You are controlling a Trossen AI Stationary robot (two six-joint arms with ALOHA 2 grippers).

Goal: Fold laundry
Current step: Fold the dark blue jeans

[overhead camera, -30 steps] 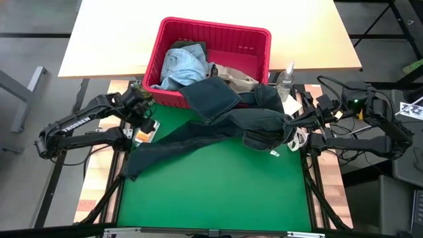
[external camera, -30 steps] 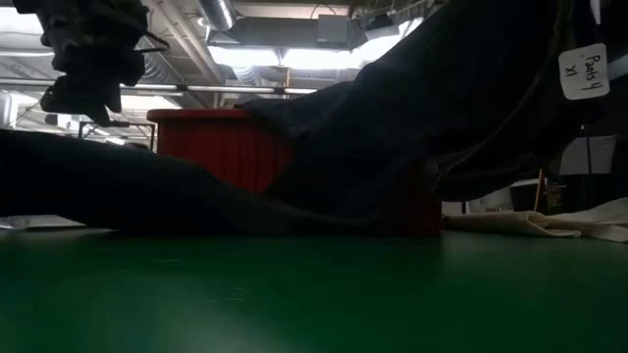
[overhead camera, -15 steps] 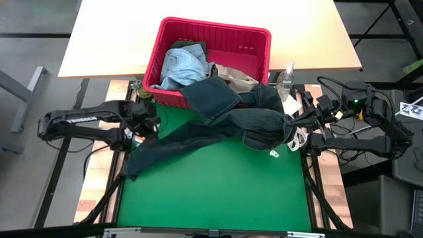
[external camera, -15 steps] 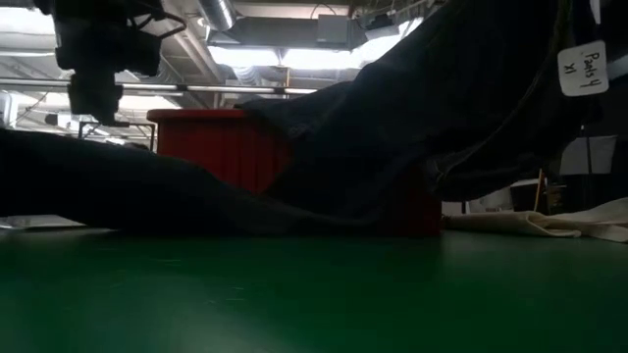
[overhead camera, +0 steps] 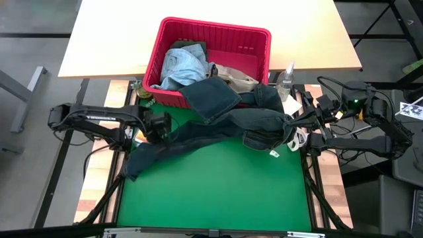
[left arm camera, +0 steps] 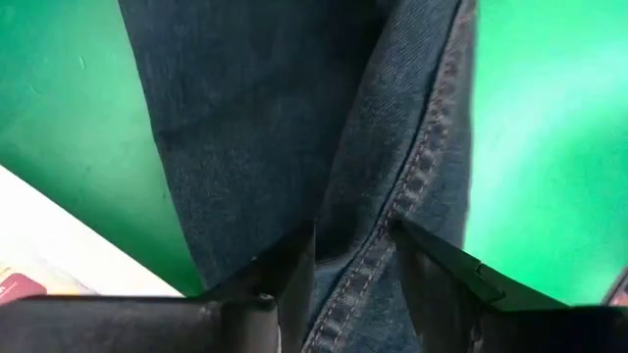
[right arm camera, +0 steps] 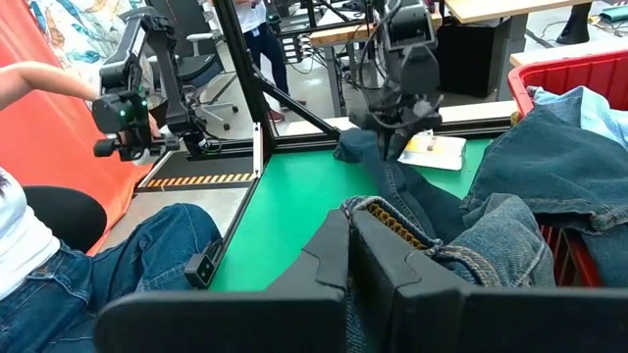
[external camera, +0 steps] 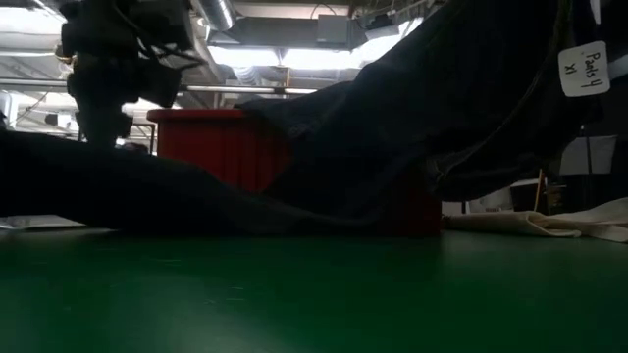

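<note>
Dark navy jeans [overhead camera: 218,122] stretch across the green mat [overhead camera: 218,192]. One end is draped on the red basket's rim [overhead camera: 198,99], and one leg [overhead camera: 142,155] lies flat toward the near left. My left gripper [left arm camera: 353,284] points down over that leg and is open, a finger on either side of its stitched seam [left arm camera: 417,186]. At the mat's right edge my right gripper [overhead camera: 291,132] is shut on the bunched top of the jeans. Light blue denim [overhead camera: 182,66], a beige piece [overhead camera: 231,74] and a dark olive piece [overhead camera: 192,46] lie in the basket. My left gripper hangs close over the leg; I cannot tell whether its fingertips [left arm camera: 294,279] touch the denim. My right gripper pinches the jeans' waistband edge [right arm camera: 388,218] between its two fingers, coming nearly level from the table's right. That end is held up off the mat, and the cloth sags from it toward the leg.
The red basket [overhead camera: 158,63] stands at the mat's far edge, with a clear bottle [overhead camera: 285,79] beside it on the right. A white tag [external camera: 584,69] hangs from the jeans. A seated person [right arm camera: 59,245] shows beyond the table's near side. The mat's near half is bare green.
My left gripper has swung toward the table's right and sunk down over the jeans leg, rolling its wrist on the way. Its fingers stay open. The jeans and my right gripper have not moved.
</note>
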